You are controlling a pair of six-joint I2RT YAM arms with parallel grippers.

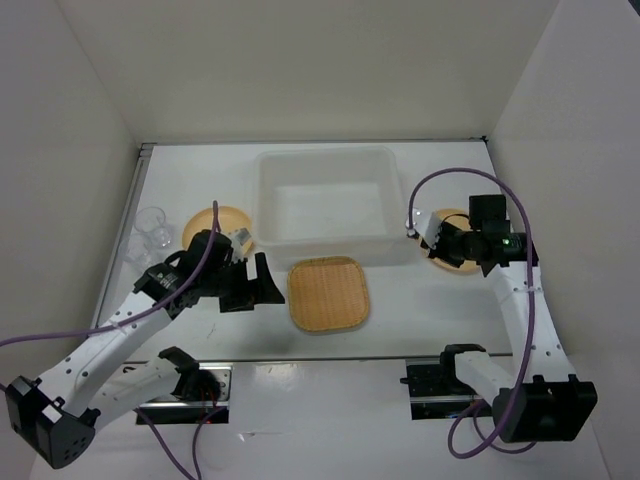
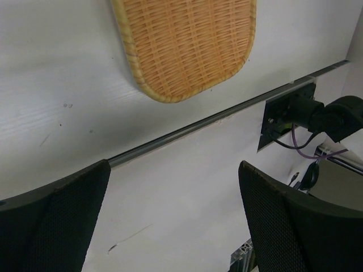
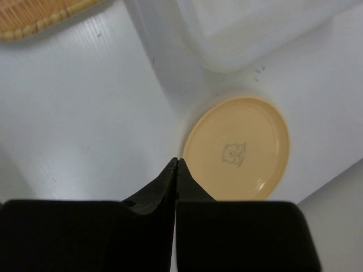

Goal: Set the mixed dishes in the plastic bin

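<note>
The plastic bin [image 1: 325, 205] stands at the back centre and looks empty. The woven square plate [image 1: 329, 293] lies in front of it; it also shows in the left wrist view [image 2: 187, 45]. One round plate [image 1: 222, 219] lies left of the bin, partly hidden by my left arm. The other round plate [image 1: 452, 218] lies right of the bin and shows in the right wrist view [image 3: 238, 148]. Two clear glass cups [image 1: 151, 230] stand at the far left. My left gripper [image 1: 268, 285] is open and empty beside the woven plate's left edge. My right gripper [image 3: 177, 161] is shut and empty over the right plate's edge.
White walls close in the table on the left, back and right. A metal strip [image 2: 215, 116] runs across the table near the arm bases. The bin's corner [image 3: 249, 28] sits close beside the right round plate.
</note>
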